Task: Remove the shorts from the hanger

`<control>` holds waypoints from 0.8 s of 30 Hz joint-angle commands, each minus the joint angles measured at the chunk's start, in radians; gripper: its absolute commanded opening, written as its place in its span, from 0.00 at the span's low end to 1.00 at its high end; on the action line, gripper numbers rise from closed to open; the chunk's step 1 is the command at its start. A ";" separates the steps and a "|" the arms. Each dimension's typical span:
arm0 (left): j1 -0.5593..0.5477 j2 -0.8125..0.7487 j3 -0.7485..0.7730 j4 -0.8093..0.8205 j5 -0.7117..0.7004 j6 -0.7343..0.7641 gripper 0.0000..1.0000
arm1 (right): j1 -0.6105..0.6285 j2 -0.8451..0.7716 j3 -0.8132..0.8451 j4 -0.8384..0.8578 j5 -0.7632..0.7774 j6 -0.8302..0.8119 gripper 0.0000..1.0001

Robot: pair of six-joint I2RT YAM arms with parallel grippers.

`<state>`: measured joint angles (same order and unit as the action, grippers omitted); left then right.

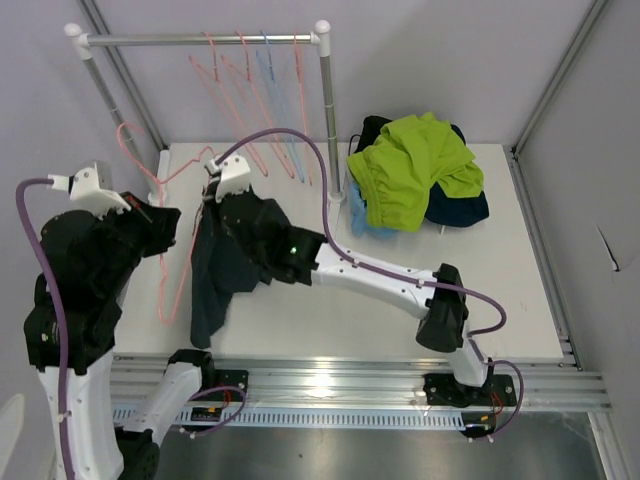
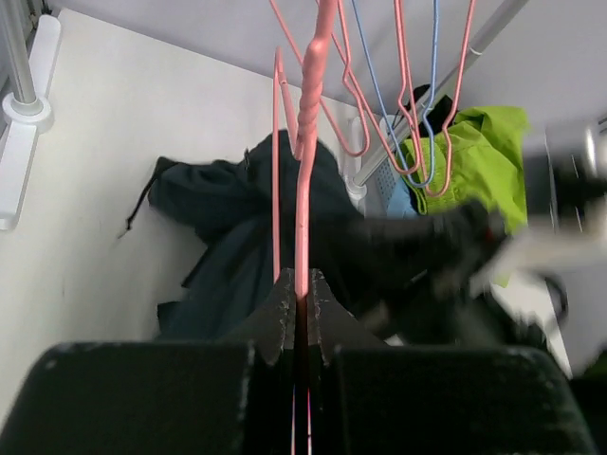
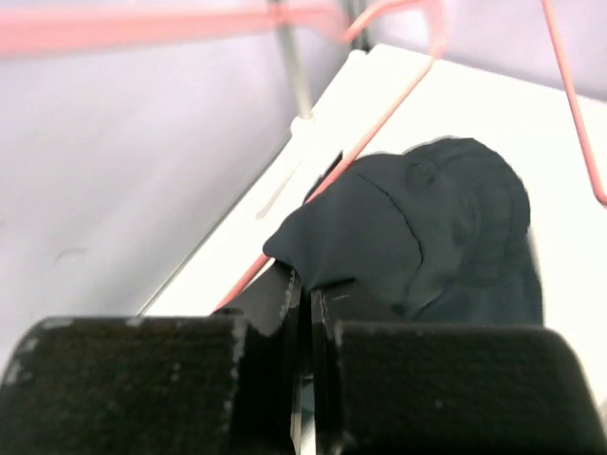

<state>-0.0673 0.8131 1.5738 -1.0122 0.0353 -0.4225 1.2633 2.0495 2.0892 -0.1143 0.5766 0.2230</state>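
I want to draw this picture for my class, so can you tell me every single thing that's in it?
held hanger: one, pink, off the rack, gripped by the left hand
dark shorts: one, dark blue-green, hanging by the held hanger, pinched by the right hand
shorts pile: one heap, lime green on top with light blue, black and navy under it, back right of the table
spare hangers: several, pink and blue, empty, on the rack
rack: one, silver with white joints, back of the table
table: one, white
left hand: one, black, shut on the held hanger
right hand: one, black, shut on the dark shorts
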 commanded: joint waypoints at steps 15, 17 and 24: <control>-0.014 0.051 -0.001 0.142 -0.204 0.021 0.00 | 0.064 -0.643 -0.555 -0.041 0.279 -0.085 0.00; -0.014 0.037 -0.052 0.182 -0.175 0.016 0.00 | -0.034 -0.710 -0.540 -0.027 0.287 -0.126 0.00; -0.014 -0.018 -0.218 0.248 -0.167 0.065 0.00 | -0.416 -0.681 -0.301 0.021 0.112 -0.208 0.00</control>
<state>-0.0765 0.8165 1.3861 -0.8539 -0.1455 -0.3962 0.9306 1.3289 1.6474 -0.1616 0.7490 0.0742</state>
